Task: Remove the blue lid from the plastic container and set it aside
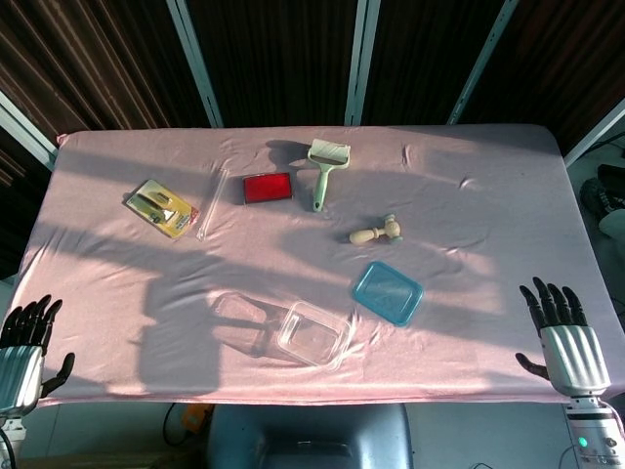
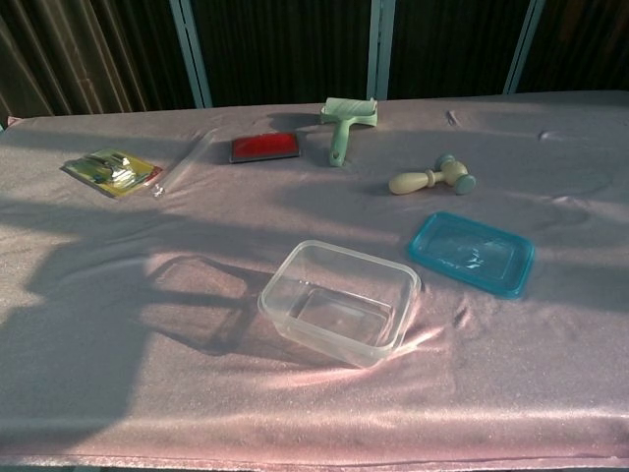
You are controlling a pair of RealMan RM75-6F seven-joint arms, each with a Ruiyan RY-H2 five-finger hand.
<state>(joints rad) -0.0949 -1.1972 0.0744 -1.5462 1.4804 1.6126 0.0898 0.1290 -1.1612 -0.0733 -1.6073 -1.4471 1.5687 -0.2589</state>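
Observation:
The blue lid (image 1: 388,292) (image 2: 472,253) lies flat on the pink cloth, just right of the clear plastic container (image 1: 312,333) (image 2: 340,301), which stands open with nothing in it. My right hand (image 1: 561,337) hangs over the table's front right corner, fingers spread, holding nothing. My left hand (image 1: 21,349) is over the front left corner, fingers apart and empty. Neither hand shows in the chest view.
Further back lie a wooden mallet (image 1: 377,232), a green lint roller (image 1: 324,165), a red pad (image 1: 268,187), a clear tube (image 1: 212,202) and a yellow packet (image 1: 162,207). The pink tablecloth (image 1: 488,205) covers the whole table.

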